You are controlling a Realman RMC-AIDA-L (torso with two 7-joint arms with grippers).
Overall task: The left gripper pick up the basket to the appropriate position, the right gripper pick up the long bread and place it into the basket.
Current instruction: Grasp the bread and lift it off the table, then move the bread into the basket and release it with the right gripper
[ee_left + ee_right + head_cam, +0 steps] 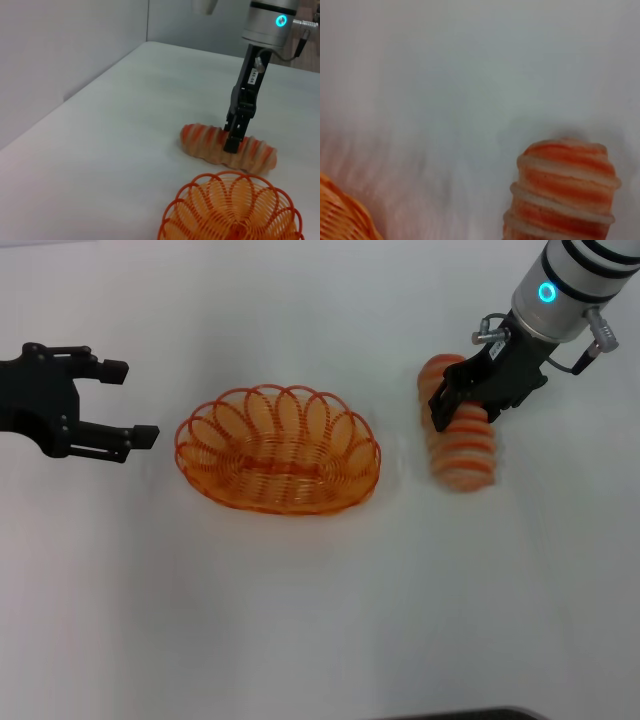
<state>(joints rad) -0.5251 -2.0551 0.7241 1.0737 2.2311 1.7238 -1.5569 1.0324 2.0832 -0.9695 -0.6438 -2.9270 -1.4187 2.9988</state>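
- Head view: the left gripper [128, 400] hangs with fingers spread, left of the basket [279, 450] on the table [300, 620]; the right gripper [463, 405] straddles the bread [465, 445], right of the basket.
- Left wrist view: the right gripper [235, 140] straddles the bread [205, 142], beyond the basket [232, 207].
- Right wrist view: bread [565, 190] end close, basket [342, 217] rim at the corner.

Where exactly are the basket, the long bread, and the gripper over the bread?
basket [205, 430], head view, on its looped rim.
long bread [465, 455], head view, on a ridge below the gripper.
right gripper [234, 142], left wrist view, between its fingertips.
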